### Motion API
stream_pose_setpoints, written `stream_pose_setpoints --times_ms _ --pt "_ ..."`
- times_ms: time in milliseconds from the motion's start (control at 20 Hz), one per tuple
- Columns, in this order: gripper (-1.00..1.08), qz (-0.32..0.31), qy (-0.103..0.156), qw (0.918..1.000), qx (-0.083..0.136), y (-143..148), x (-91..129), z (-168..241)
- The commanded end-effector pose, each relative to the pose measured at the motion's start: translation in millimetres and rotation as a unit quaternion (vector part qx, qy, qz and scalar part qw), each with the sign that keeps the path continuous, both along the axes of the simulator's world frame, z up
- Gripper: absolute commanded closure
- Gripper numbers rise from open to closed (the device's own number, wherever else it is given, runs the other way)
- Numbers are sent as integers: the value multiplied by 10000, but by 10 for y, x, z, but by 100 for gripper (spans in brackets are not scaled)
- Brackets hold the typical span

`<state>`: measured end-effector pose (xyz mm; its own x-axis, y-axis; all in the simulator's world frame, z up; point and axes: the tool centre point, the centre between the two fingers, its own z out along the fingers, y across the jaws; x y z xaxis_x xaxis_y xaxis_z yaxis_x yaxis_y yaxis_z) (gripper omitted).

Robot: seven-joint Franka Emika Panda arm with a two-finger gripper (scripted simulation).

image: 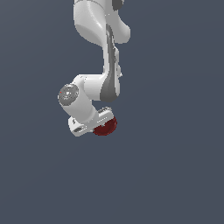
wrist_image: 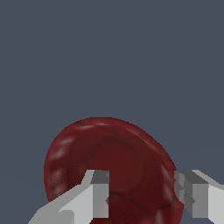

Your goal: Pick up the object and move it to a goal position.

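The dark red glossy bowl (image: 106, 127) lies on the grey floor, partly hidden under the white hand in the exterior view. My gripper (image: 99, 121) is right over it. In the wrist view the bowl (wrist_image: 127, 153) fills the space beneath the gripper (wrist_image: 142, 194). One grey finger (wrist_image: 98, 194) stands in front of the bowl's surface, the other finger (wrist_image: 194, 197) by its edge. The jaws stand apart, and the bowl reaches out past one finger. I see no finger pressing on the bowl.
A plain dark grey floor (image: 175, 175) surrounds the bowl on all sides. The white-and-grey arm (image: 105, 52) reaches down from the top of the exterior view. No other objects show.
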<state>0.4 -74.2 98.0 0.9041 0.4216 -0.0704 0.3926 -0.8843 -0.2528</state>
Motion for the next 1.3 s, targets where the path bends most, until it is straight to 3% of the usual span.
stream_pose_setpoints --times_ms 0,650,950,1250 --pt "-20 192 6 9996 190 -51 0 -65" --pt "-20 977 -129 9892 1082 -277 -6 -324" --pt "-20 1139 -198 9849 1287 -326 -7 -374" --pt "-20 1166 -212 9840 1327 -340 -10 -386"
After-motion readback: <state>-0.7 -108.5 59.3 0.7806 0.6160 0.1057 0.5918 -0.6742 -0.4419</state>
